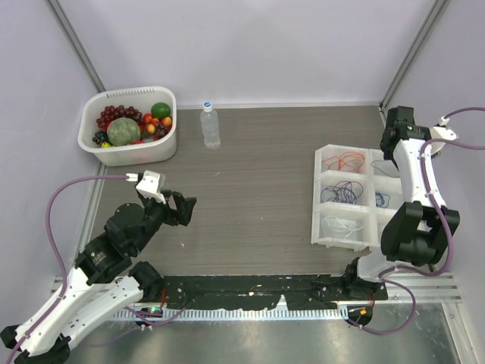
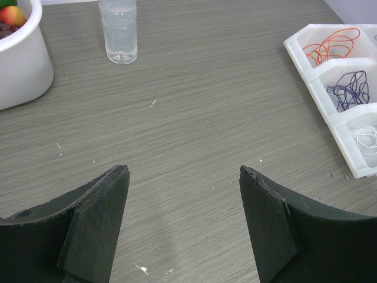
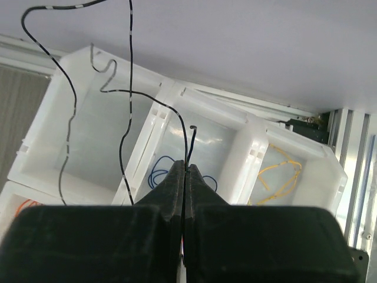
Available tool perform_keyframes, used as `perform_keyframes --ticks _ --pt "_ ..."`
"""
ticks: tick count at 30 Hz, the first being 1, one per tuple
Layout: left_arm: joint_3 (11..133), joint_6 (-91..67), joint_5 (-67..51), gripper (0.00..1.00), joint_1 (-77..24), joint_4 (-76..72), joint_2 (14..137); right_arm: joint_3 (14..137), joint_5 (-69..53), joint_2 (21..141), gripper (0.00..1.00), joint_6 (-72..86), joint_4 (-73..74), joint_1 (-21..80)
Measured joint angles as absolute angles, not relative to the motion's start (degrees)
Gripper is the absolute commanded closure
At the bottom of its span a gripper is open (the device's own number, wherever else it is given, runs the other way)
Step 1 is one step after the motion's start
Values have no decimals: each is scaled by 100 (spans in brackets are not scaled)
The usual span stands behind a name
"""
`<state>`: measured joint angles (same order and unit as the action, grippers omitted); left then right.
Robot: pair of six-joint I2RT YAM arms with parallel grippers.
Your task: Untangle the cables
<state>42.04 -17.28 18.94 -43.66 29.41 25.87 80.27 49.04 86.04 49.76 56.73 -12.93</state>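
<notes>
A white divided tray [image 1: 315,199] on the right holds sorted cables: orange [image 1: 350,160], purple [image 1: 341,192], white [image 1: 341,226] and blue [image 1: 379,199]. The left wrist view shows the orange [image 2: 333,46], purple [image 2: 350,91] and white [image 2: 366,138] ones. My right gripper [image 3: 187,167] hangs over the tray's far compartments, shut on a thin black cable [image 3: 70,118] that loops upward over a bare compartment. Below it lie a blue cable [image 3: 156,171] and a yellow cable [image 3: 283,177]. My left gripper [image 2: 184,171] is open over bare table, nothing between its fingers.
A white basket [image 1: 163,148] of fruit stands at the far left, and a clear water bottle [image 1: 210,125] stands upright beside it. The enclosure walls close in behind and to both sides. The right arm [image 1: 413,174] covers part of the tray's right column.
</notes>
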Motion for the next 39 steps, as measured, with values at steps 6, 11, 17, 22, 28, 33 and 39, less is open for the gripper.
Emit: perform_keyframes --ticks 6,11,17,22,28,33,39 --pt "4204 -1726 1896 20 -4366 2941 2602 8499 4772 9531 99 5336 6237 -1293" --pt "4204 -1726 1894 20 -4364 2941 2637 8639 4687 10044 99 5483 6300 -1293" --pt "4204 -1728 1890 21 -4329 2943 2799 8934 4567 10722 99 5325 5957 -1323" --pt "4204 -1726 1887 21 -4248 2943 2842 8938 4436 11139 99 5072 5502 -1337" --pt "4204 -1728 1789 21 -4180 2943 2928 8718 4372 11172 99 4915 5061 -1339" --pt "4204 -1728 1737 21 -4154 2943 2945 8694 4355 11303 99 4779 4908 -1376" --pt "4204 -1730 1708 21 -4150 2943 2936 8451 4180 11052 99 4187 4580 -1400"
